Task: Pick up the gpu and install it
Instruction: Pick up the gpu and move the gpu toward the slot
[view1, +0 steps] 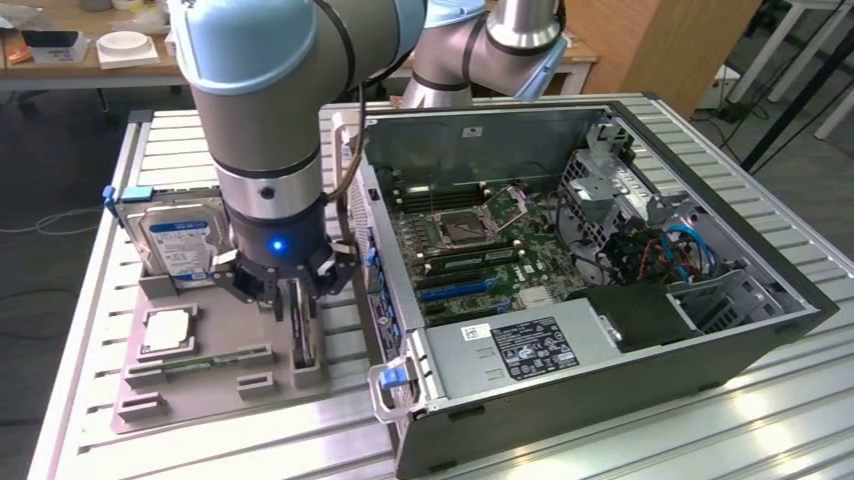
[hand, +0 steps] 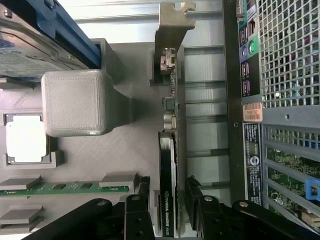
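Currently the open pincer straddles the gpu, standing on edge, lengthwise alongside the case.

A robotics lab: robot arm, slotted aluminium table, opened computer case.

The exterior camera looks down from high, at some distance, over worktop, tray and open computer case. My wrist camera looks close down past my tool onto that same tray and the case's side.
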